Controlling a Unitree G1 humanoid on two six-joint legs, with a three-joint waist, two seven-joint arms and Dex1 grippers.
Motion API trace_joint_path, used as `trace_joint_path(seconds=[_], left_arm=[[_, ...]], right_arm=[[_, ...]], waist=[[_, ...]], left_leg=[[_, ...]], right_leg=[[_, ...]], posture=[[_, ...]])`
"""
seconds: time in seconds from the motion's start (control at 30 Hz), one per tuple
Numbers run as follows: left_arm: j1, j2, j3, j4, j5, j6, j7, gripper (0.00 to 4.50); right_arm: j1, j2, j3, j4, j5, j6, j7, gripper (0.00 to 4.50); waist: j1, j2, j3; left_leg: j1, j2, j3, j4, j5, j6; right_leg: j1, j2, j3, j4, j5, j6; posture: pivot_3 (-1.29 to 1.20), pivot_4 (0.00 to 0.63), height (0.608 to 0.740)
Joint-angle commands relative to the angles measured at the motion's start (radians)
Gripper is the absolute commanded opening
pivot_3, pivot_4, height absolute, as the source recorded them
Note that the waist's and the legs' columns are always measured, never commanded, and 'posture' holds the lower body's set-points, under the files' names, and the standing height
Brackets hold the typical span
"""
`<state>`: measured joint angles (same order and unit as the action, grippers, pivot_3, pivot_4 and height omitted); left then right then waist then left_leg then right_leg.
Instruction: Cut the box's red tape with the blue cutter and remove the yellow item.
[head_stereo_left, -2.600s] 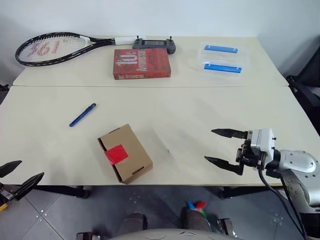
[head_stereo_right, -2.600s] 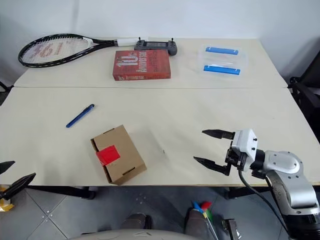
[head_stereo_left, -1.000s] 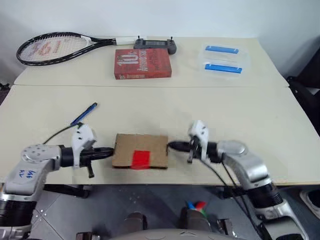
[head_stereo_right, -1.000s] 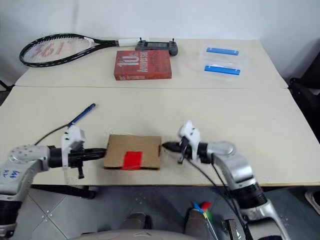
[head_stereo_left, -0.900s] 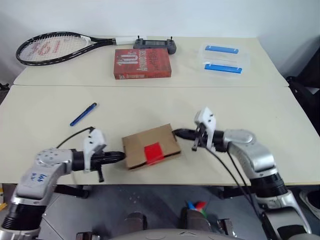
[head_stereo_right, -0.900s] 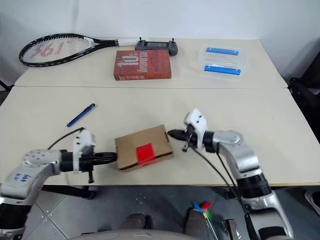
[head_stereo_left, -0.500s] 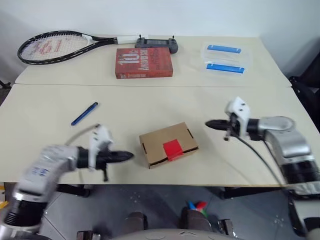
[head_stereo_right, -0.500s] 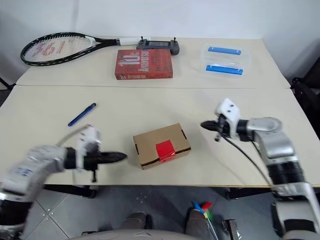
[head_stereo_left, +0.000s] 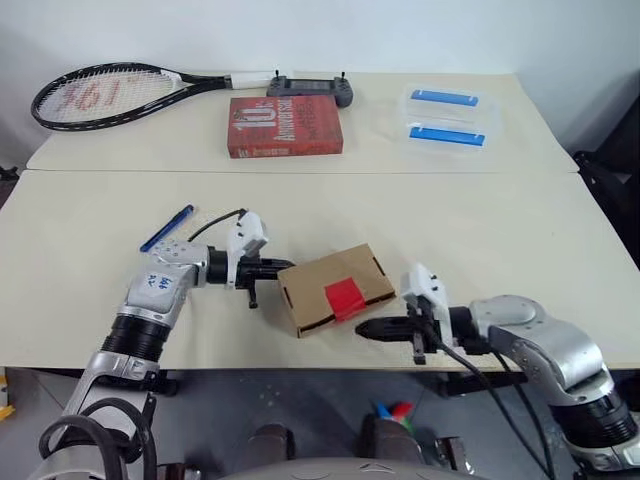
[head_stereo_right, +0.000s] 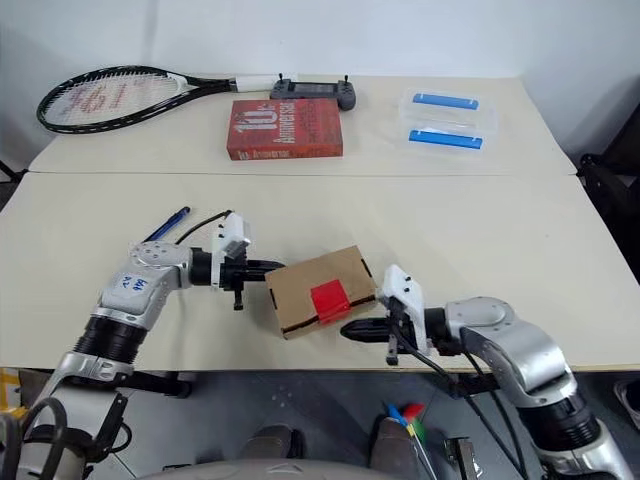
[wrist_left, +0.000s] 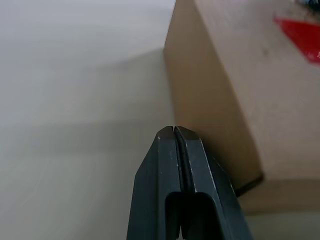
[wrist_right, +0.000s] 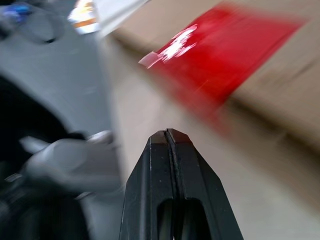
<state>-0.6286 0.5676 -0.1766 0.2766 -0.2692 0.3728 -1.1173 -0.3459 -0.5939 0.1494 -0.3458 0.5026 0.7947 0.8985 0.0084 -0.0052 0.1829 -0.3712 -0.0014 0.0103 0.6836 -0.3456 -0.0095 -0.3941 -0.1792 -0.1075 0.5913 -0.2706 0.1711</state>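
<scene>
Positioning the box (head_stereo_left: 335, 291) is what we are doing at this stage, judging by both arms bracketing it near the front edge of the surface (head_stereo_left: 480, 220). Our left gripper (head_stereo_left: 284, 266) is pressing its jaws, closed together and empty, against the box's far-left corner, while our right gripper (head_stereo_left: 364, 328), jaws likewise closed on nothing, is pointing at the near side just below the red tape (head_stereo_left: 344, 296). Next we are probably needing the blue cutter (head_stereo_left: 166, 228), lying untouched behind our left arm. We are counting one racket, one box, one red book, one clear container, one remote, one cutter.
</scene>
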Motion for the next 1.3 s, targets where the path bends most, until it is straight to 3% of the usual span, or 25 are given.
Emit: trace_joint_path(seconds=[0.03,0.17,0.3,0.53,0.77,0.87,0.93,1.03,1.2,1.3], left_arm=[[0.067,0.0,-0.006,-0.152,-0.049,0.079,-0.024,0.02],[0.134,-0.019,0.026,-0.263,-0.069,0.166,0.045,0.02],[0.138,-0.134,0.078,-0.308,-0.082,0.232,0.214,0.02],[0.134,-0.227,0.046,-0.32,-0.047,0.257,0.328,0.02],[0.148,-0.185,0.048,-0.357,-0.05,0.271,0.327,0.02],[0.172,-0.132,0.108,-0.398,-0.086,0.279,0.308,0.02],[0.213,-0.074,0.218,-0.437,-0.137,0.279,0.294,0.2],[0.39,0.019,0.446,-0.468,-0.193,0.188,0.25,0.83],[0.701,0.084,0.769,-0.402,-0.214,0.013,0.201,2.21],[0.818,0.111,0.952,-0.297,-0.22,-0.052,0.219,3.05]], right_arm=[[-0.066,0.023,-0.038,0.091,-0.076,-0.068,-0.095,0.0],[-0.15,0.024,-0.031,0.236,-0.136,-0.162,-0.079,0.0],[-0.26,0.052,-0.012,0.419,-0.171,-0.253,-0.026,0.0],[-0.405,0.091,0.027,0.697,-0.269,-0.427,0.069,0.0],[-0.456,0.09,0.004,0.892,-0.333,-0.658,0.159,0.0],[-0.454,0.046,-0.052,0.901,-0.296,-0.701,0.22,0.0],[-0.436,-0.02,-0.119,0.864,-0.237,-0.68,0.286,0.0],[-0.321,-0.119,-0.236,0.663,-0.044,-0.523,0.43,0.54],[-0.138,-0.117,-0.326,0.385,0.028,-0.52,0.35,2.13],[-0.029,-0.023,-0.37,0.225,0.085,-0.566,0.264,3.07]], waist=[[-0.001,0.0,0.0],[-0.002,0.0,0.0],[-0.005,0.0,0.0],[-0.013,0.0,0.0],[-0.015,0.0,0.0],[-0.014,0.0,0.0],[-0.014,0.001,0.0],[-0.011,0.001,0.001],[-0.035,0.002,0.001],[-0.033,0.002,0.001]], left_leg=[[0.0,0.0,0.0,0.0,0.0,0.0],[0.0,-0.001,-0.001,0.0,0.0,0.0],[0.0,0.0,-0.001,0.001,0.0,0.0],[0.0,-0.001,-0.001,0.0,0.0,0.001],[0.001,0.0,-0.001,0.0,0.0,0.0],[0.0,0.0,-0.001,0.0,0.0,0.0],[0.0,0.0,-0.001,0.0,0.0,0.0],[0.0,0.0,-0.002,-0.001,0.0,0.0],[0.002,0.002,0.001,-0.003,-0.004,-0.001],[0.003,0.003,0.002,-0.001,-0.004,-0.001]], right_leg=[[0.0,0.0,0.0,0.0,0.0,0.0],[0.0,-0.001,0.0,0.0,0.0,0.0],[0.001,-0.001,0.0,0.0,0.0,0.0],[0.0,-0.001,0.0,0.0,0.0,0.0],[0.001,-0.001,0.0,0.0,0.0,0.0],[0.001,-0.001,0.0,0.0,0.0,0.0],[0.001,-0.001,0.0,0.0,0.0,0.0],[0.001,-0.001,0.0,-0.002,0.0,0.0],[0.001,0.0,-0.004,-0.003,0.0,-0.001],[0.001,0.0,-0.004,-0.001,0.0,-0.001]], posture=[[0.0,0.15,0.74],[0.0,0.15,0.74],[0.0,0.15,0.74],[0.0,0.15,0.74],[0.0,0.15,0.74],[0.0,0.15,0.74],[0.0,0.15,0.74],[0.0,0.15,0.74],[0.0,0.15,0.74],[0.0,0.15,0.74]])
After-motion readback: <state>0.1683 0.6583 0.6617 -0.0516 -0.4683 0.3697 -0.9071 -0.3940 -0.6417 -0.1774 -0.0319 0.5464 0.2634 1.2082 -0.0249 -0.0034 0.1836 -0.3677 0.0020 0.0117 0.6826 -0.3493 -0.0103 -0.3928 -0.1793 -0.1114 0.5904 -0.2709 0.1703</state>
